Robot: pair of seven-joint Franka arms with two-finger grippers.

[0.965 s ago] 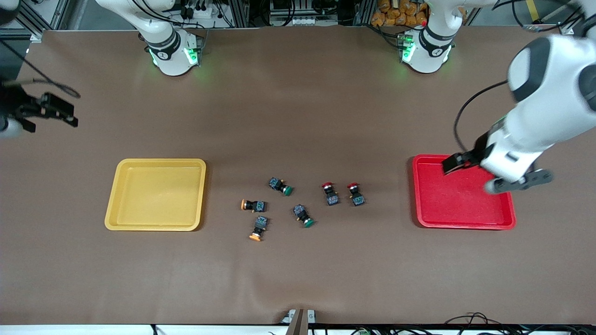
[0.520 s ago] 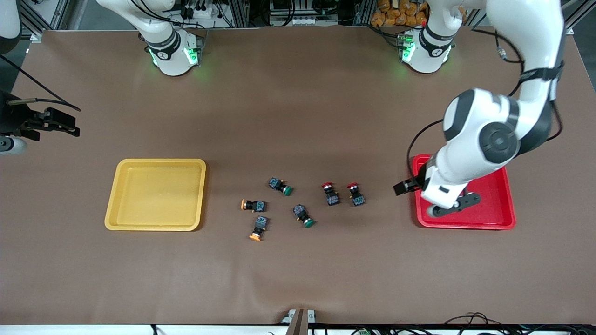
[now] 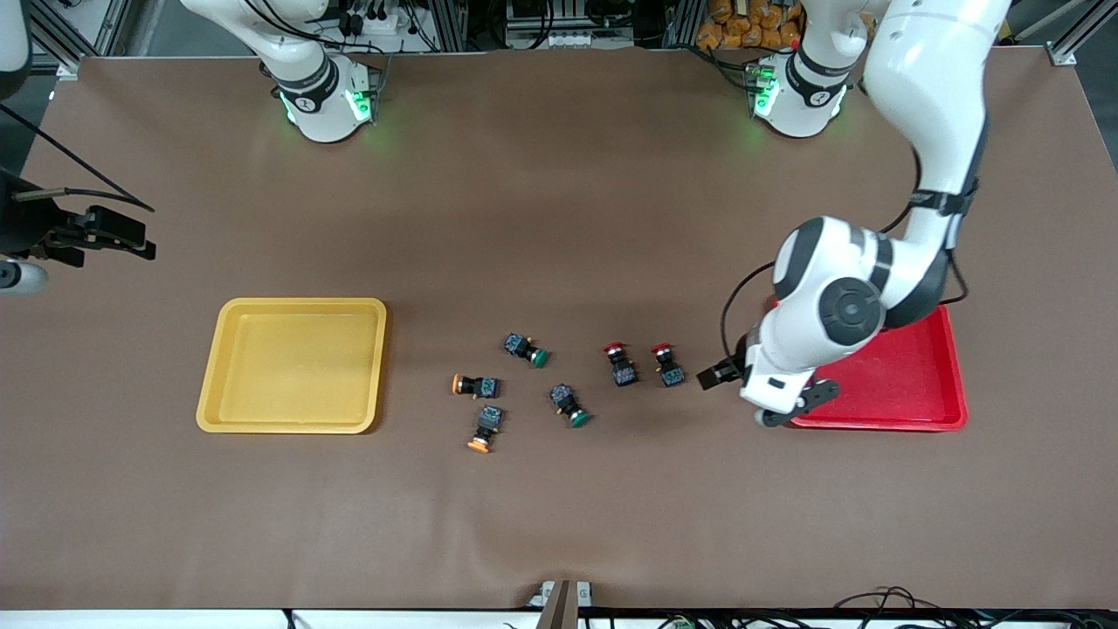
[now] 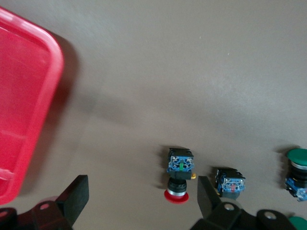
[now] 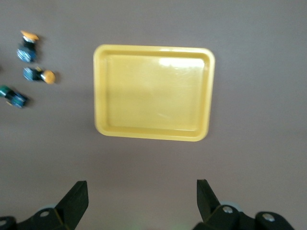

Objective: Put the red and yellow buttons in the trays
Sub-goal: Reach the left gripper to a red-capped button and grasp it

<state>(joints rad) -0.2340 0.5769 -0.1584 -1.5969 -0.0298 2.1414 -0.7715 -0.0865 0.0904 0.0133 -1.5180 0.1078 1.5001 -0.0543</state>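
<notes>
Two red buttons point(image 3: 617, 362) point(image 3: 668, 364) lie on the table between the trays, nearer the red tray point(image 3: 900, 384). Two yellow buttons point(image 3: 476, 384) point(image 3: 483, 430) lie closer to the yellow tray point(image 3: 293, 367). My left gripper point(image 3: 732, 383) hangs open over the table between the red tray's edge and the nearest red button point(image 4: 180, 175). That button lies just inside one of its fingers point(image 4: 204, 196); the other red button point(image 4: 230, 182) is outside it. My right gripper point(image 3: 109, 231) waits open, high over the right arm's end of the table, looking down on the yellow tray point(image 5: 153, 135).
Two green-capped switches point(image 3: 527, 349) point(image 3: 570, 406) lie among the buttons in the middle of the table. Both trays hold nothing. The left arm's wrist hangs over part of the red tray.
The left arm has swung from over the red tray toward the red buttons, with its gripper still open. The right gripper has barely shifted.
</notes>
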